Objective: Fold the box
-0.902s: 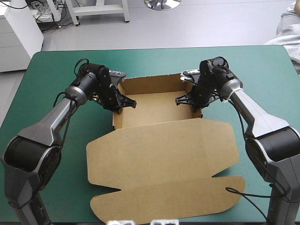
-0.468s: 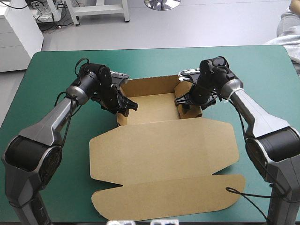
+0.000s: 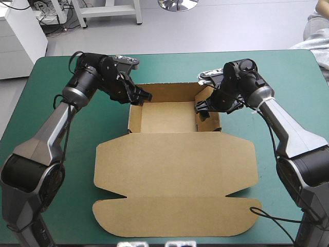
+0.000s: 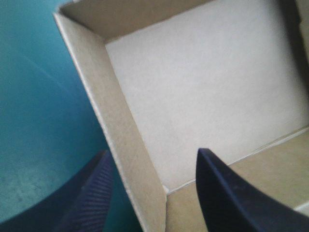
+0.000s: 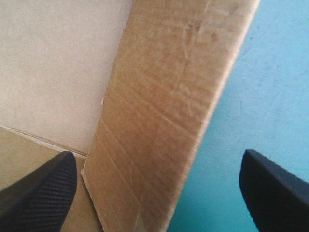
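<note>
1. Change vs earlier: L gripper (image 3: 140, 96) has left its spot low inside the tray's left side and now sits at the tray's far-left corner. R gripper (image 3: 202, 109) is approx. where it was, at the right wall. The box (image 3: 175, 164) is now squarer, with its near flap more in line with the table's near edge.
2. Box, brown board: open tray (image 3: 167, 117) at the far-middle of the table. The far wall (image 3: 169, 91), L wall (image 3: 134, 116) and R wall (image 3: 215, 119) are all raised.
3. Lid (image 3: 175, 159): flat on the teal-green cover (image 3: 288, 77), joined to the tray's near edge and running toward the near edge of the table.
4. L gripper (image 4: 153, 152), wrist view: black fingers apart, gripping nothing. They straddle the L wall (image 4: 120, 125), with the outer finger (image 4: 91, 193) over the cover (image 4: 38, 121) and the inner finger (image 4: 227, 193) on the tray side, near the floor/lid crease. Contact with the wall can't be told.
5. R gripper (image 5: 157, 155), wrist view: fingers wide apart, nothing clamped. The R wall (image 5: 164, 121) stands between them, tilted in view. One finger (image 5: 38, 193) is on the tray side and the other (image 5: 275, 193) over the cover (image 5: 260, 87).
6. Tray floor (image 4: 203, 82): bare board.
</note>
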Controlling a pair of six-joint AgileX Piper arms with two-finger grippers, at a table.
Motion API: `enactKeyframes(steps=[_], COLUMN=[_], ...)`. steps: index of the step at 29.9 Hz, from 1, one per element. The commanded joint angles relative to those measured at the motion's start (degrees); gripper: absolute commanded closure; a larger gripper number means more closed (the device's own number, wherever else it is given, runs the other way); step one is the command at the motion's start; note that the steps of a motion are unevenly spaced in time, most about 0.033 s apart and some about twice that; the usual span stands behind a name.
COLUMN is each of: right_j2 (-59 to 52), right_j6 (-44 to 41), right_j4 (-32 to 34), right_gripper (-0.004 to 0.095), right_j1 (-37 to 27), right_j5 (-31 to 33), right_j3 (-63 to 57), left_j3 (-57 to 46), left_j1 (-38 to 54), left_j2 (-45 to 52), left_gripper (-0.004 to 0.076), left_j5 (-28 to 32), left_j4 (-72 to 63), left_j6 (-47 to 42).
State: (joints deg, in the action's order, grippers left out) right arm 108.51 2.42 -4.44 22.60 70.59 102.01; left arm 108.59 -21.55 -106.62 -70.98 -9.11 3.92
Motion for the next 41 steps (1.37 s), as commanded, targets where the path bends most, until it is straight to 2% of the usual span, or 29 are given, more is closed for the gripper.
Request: enactKeyframes(steps=[1,4,6,8,12,13,19,25,33,38,41], right_j2=[-4.18,-4.67,-4.97,-4.96,-4.96,-4.96,-4.43,-2.38,-1.33,0.9,2.32], right_j6=[0.87,0.97,0.97,0.97,0.97,0.97,-0.55,-0.42,0.01,0.01,0.01], right_j4=[0.27,0.27,0.16,0.04,-0.38,-0.38,-0.38,0.14,0.14,0.22,0.22], right_gripper=[0.0067,0.0067,0.0067,0.0067,0.007,0.007,0.007,0.0071,0.0071,0.0071,0.0071], right_j1=[-0.39,-0.39,-0.39,-0.39,-0.39,-0.39,-0.39,-0.39,-0.39,-0.39,-0.39], right_j5=[0.62,0.54,0.54,0.54,-1.01,-1.58,-3.58,-3.6,-6.36,-6.36,-6.13], right_j3=[1.84,1.84,1.84,1.84,1.84,1.84,1.84,1.84,1.84,1.84,1.84], left_j3=[4.43,4.71,4.07,2.39,-4.01,-6.2,-20.68,-39.67,-60.61,-68.66,-69.41], left_j1=[-0.4,-0.4,-0.4,-0.4,-0.4,-0.4,-0.4,-0.4,-0.4,-0.4,-0.4], left_j2=[6.42,9.99,13.16,16.87,25.47,27.78,40.28,48.36,54.06,56.03,56.2], left_gripper=[0.0342,0.0344,0.0384,0.0474,0.0713,0.0731,0.0731,0.0731,0.0731,0.073,0.073], left_j5=[-2.96,-2.96,-2.96,-2.96,-2.96,-2.96,-2.96,-2.86,1.48,6.77,7.51], left_j4=[-0.02,1.19,1.89,1.76,3.38,4.16,9.11,10.38,19.62,19.74,17.81], left_j6=[0.04,0.16,0.53,3.28,8.6,10.33,10.03,9.33,-1.6,-5.13,-5.37])
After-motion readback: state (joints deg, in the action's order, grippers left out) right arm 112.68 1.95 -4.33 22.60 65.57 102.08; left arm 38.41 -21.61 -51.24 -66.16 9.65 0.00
